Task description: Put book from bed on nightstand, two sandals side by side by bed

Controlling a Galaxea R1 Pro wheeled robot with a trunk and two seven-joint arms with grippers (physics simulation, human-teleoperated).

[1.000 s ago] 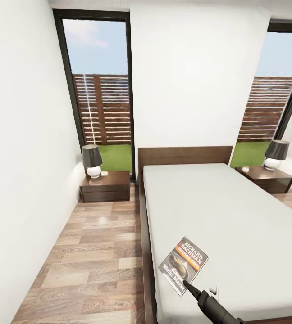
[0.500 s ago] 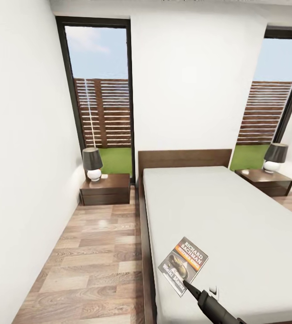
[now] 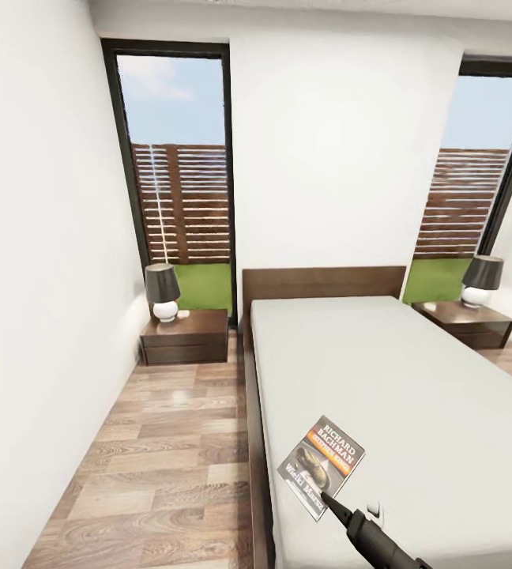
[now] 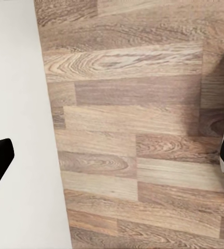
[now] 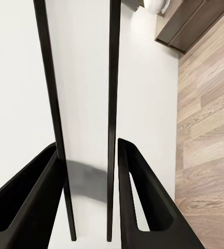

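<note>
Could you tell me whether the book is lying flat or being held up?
Held up: the book stands tilted above the bed, pinched by the right gripper.

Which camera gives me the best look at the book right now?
The head view: the book shows cover-up with its orange band and lettering, held over the bed in the right gripper. The right wrist view catches it only edge-on between the fingers. The left wrist view looks at floor.

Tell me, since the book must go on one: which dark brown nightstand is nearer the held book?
The dark brown wooden nightstand by the left window, across the wood floor; the other nightstand stands beyond the bed's full width from the paperback book.
</note>
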